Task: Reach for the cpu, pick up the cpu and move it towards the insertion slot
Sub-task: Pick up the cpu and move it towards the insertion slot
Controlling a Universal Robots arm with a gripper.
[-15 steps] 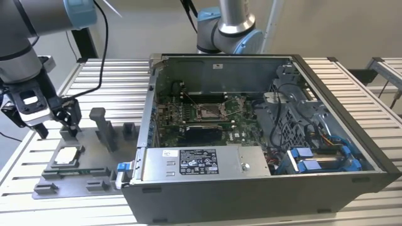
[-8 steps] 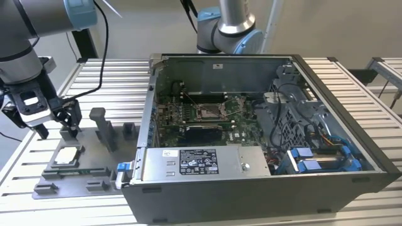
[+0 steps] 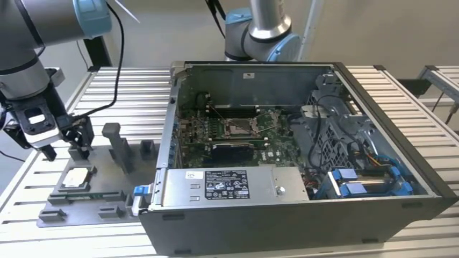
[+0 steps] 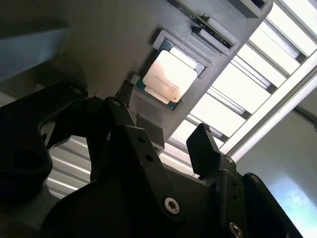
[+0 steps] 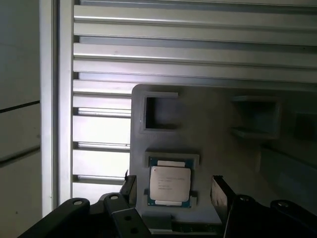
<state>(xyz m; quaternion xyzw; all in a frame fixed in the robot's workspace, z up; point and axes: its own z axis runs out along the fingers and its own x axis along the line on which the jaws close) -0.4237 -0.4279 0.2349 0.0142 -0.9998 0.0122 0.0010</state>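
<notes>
We see the arm (image 3: 29, 48) cut off by the exterior view's edge at ten o'clock; the insertion slot (image 3: 239, 127), at three o'clock from the claw (image 3: 66, 155), shows too small to tell its lever.

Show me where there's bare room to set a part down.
Bare slatted table lies beyond the grey tray, beside the computer case; more bare slats flank the case at the exterior view's right. Crowded: the tray, with raised blocks, the cpu and the open gripper over it; also the case's inside.
</notes>
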